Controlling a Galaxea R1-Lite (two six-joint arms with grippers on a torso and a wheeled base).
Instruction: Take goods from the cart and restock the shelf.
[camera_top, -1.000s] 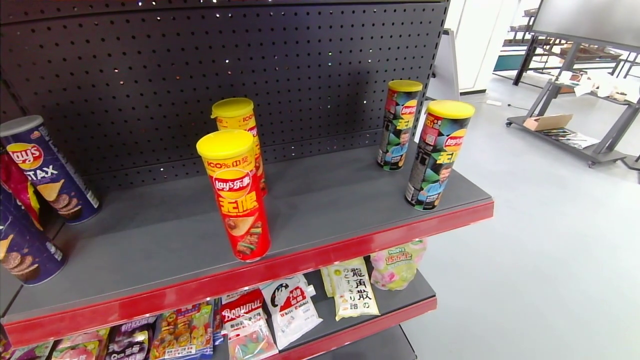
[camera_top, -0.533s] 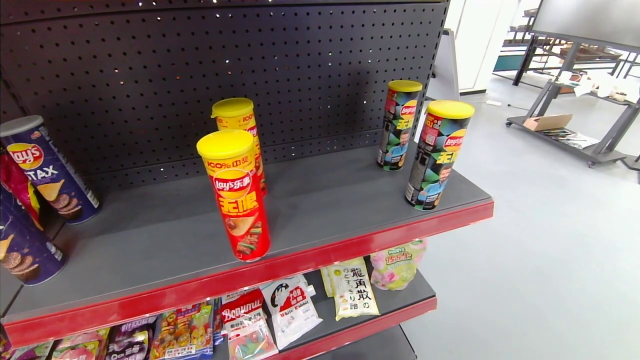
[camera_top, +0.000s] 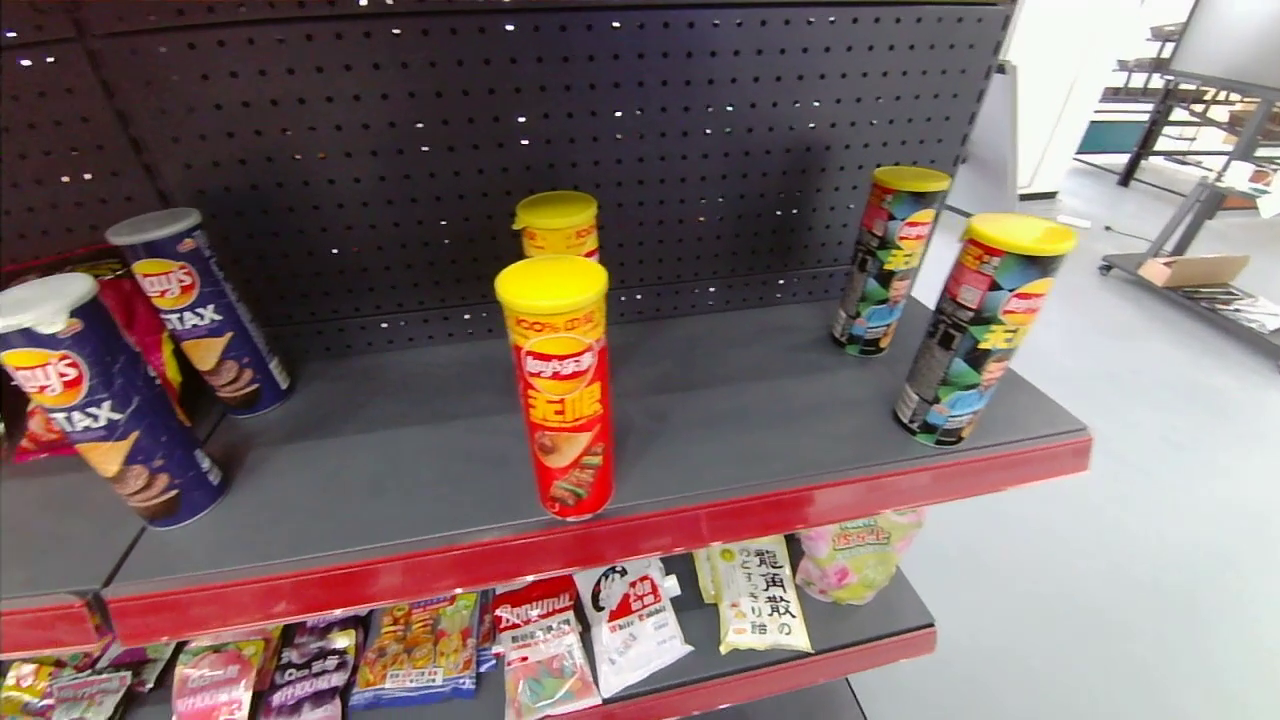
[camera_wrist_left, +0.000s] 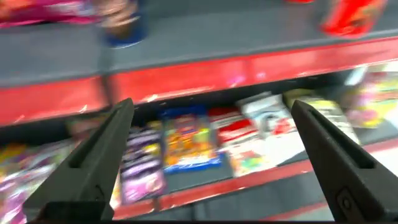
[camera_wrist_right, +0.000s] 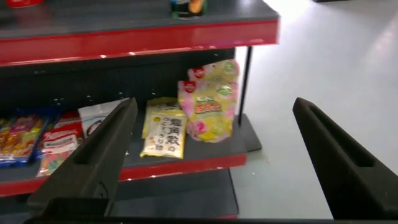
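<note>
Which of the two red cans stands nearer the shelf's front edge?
The front red can, its base right at the red lip; the back red can stands behind it, nearer the pegboard, mostly hidden.

A cardboard box (camera_top: 1197, 268) lies on what looks like a black stand (camera_top: 1122, 266), grey floor (camera_top: 1100, 580) around.

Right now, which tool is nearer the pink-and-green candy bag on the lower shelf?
Right, likely. The right tool faces the candy bag directly, framing it. The left tool points at snack packets farther to the robot's left along that shelf.
</note>
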